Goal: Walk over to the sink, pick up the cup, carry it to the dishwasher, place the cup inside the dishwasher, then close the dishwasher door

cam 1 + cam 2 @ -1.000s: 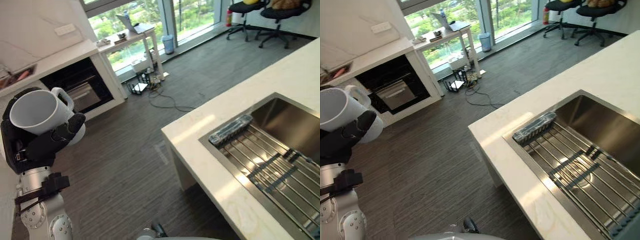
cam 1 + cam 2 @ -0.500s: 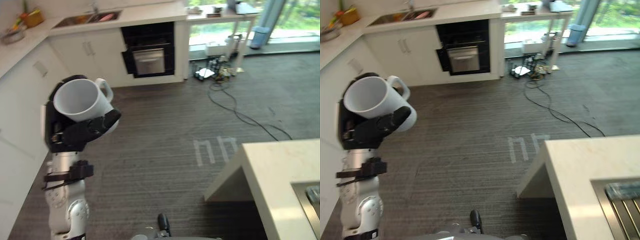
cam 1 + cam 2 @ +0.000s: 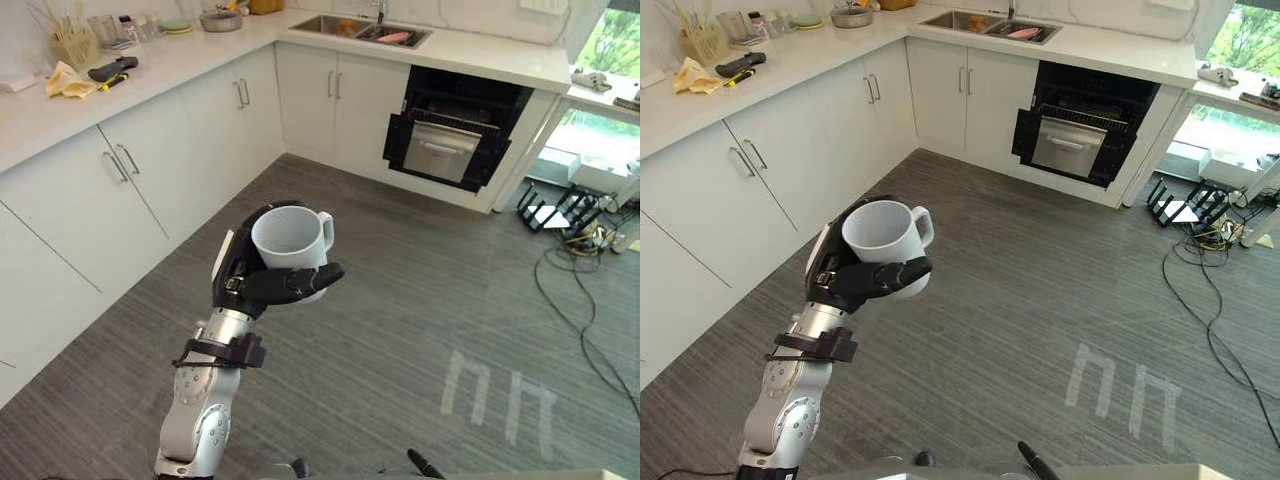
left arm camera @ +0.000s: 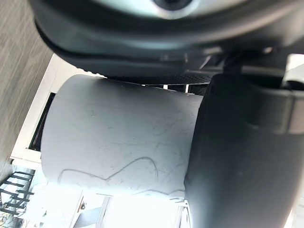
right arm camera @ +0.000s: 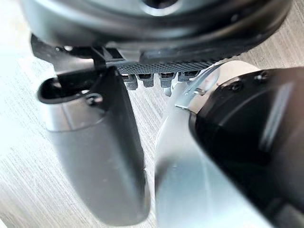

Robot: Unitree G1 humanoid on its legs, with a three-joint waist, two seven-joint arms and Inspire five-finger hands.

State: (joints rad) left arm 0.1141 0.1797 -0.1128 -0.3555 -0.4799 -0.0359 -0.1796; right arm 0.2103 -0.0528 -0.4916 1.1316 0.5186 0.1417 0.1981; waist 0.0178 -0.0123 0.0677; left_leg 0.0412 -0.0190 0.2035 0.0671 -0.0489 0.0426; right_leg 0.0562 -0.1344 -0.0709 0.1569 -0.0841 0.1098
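A white cup [image 3: 290, 235] with its handle turned to the right sits upright in my left hand [image 3: 262, 287], whose fingers and thumb curl round its lower body. The left wrist view has the cup's side [image 4: 118, 147] pressed against the dark thumb [image 4: 242, 156]. I hold it above the grey floor, in front of the corner cabinets. The dishwasher [image 3: 455, 130] is a dark open cavity under the far counter, with a rack and a grey front panel showing. My right hand [image 5: 95, 156] hangs over the floor in the right wrist view.
White cabinets [image 3: 130, 170] run along the left and the back, meeting in a corner. A second sink [image 3: 365, 30] lies in the far counter to the left of the dishwasher. Utensils and a yellow cloth [image 3: 68, 80] are on the left counter. Cables [image 3: 590, 310] trail on the floor at right.
The camera has swung left: the island counter and its sink have left the picture, and the corner cabinets have come in. The cup stays in my left hand.
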